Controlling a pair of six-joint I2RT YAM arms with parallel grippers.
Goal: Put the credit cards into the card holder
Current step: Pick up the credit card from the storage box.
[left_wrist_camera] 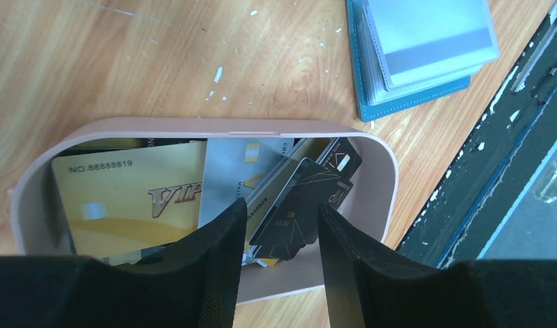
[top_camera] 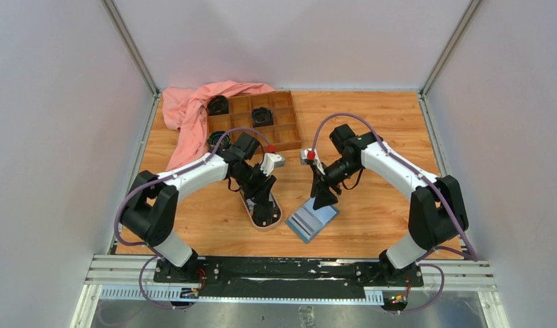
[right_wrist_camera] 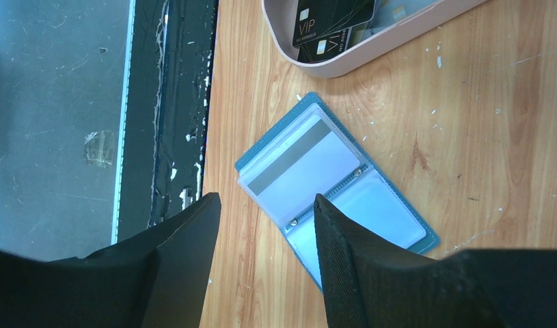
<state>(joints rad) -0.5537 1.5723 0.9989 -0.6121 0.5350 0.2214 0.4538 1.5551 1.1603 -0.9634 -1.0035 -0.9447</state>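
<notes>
While the wooden table (top_camera: 371, 123) is being enclosed by pale walls (top_camera: 57, 102), the credit cards (left_wrist_camera: 125, 198) are being kept in the pink dish (left_wrist_camera: 378, 178). The left gripper (left_wrist_camera: 281, 205) is being held half-wide around a black card (left_wrist_camera: 309, 198), and a grip cannot be told. The right gripper (right_wrist_camera: 266, 198) is being held apart, empty, over the card holder (right_wrist_camera: 330, 178) nearby.

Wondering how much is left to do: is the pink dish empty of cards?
No, the left wrist view shows a gold card, a grey card and a black card lying inside the pink dish.

card holder (left_wrist_camera: 426, 51) cropped, dish (right_wrist_camera: 344, 65) — cut off
</notes>
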